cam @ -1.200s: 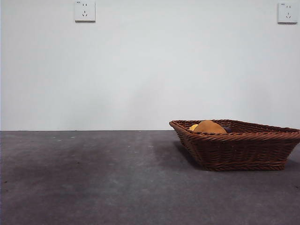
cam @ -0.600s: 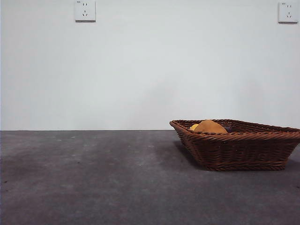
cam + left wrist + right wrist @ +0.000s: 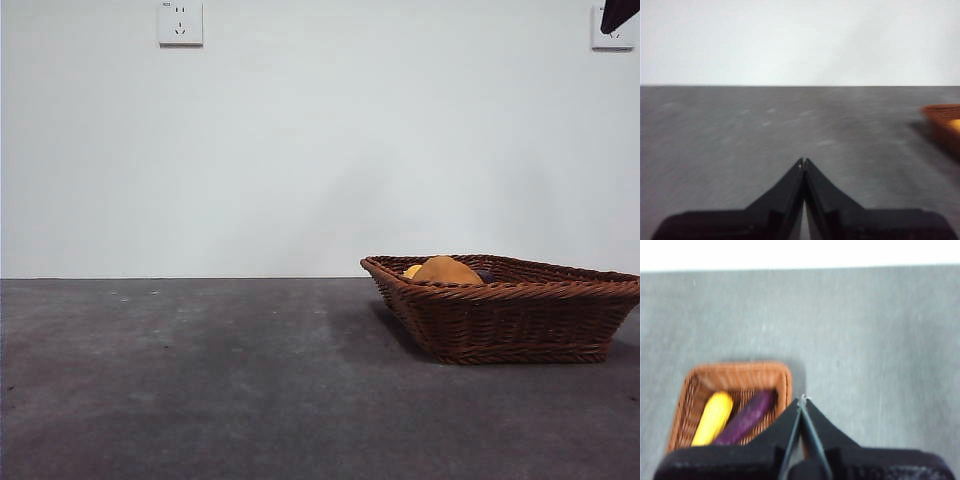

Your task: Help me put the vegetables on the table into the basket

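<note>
Presently the basket [image 3: 510, 308] sits on the table [image 3: 200, 380] at its right side, holding the potato [image 3: 447, 270], the corn cob [image 3: 713, 417] and the eggplant [image 3: 746, 417]; corn and eggplant lie side by side. The right gripper [image 3: 802, 399] hangs high above the basket, jaws together, empty. The left gripper [image 3: 803, 161] sits low over bare table, jaws together, the basket well off to one side

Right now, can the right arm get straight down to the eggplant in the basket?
Probably yes. The right gripper hangs shut above the basket, and the eggplant lies uncovered beside the corn cob with nothing over it. It would need to open first.
</note>
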`<state>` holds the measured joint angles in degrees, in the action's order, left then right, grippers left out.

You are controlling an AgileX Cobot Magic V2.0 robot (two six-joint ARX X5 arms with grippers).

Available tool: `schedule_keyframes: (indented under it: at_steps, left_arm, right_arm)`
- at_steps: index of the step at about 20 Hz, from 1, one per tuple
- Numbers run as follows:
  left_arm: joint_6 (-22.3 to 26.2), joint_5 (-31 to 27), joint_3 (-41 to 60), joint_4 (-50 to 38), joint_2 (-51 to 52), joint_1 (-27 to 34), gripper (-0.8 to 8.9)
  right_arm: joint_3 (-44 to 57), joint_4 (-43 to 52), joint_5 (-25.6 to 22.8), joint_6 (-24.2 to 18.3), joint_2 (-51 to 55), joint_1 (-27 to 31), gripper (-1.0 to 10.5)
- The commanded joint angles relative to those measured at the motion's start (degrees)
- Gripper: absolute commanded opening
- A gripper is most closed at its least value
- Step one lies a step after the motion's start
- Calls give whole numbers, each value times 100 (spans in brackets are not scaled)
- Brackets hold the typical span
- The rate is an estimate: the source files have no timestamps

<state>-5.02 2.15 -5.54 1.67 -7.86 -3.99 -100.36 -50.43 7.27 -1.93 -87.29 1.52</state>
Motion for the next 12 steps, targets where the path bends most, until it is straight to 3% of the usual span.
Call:
schedule_keyframes:
  at_steps: [1,5,8,12]
  left_arm:
    - [-28,-573,153,-13,203,-11,-3]
    - [72,-1388,444,42,614,-7,-3]
    - [85,-1421,514,658,765,59,-3]
    - [55,-1167,511,713,765,247,-3]
  right_arm:
    - [33,146,-24,20,-22,2,1]
    - [33,149,-24,20,-22,2,1]
    - [33,146,-24,20,-22,2,1]
    - [33,160,-26,20,-22,2,1]
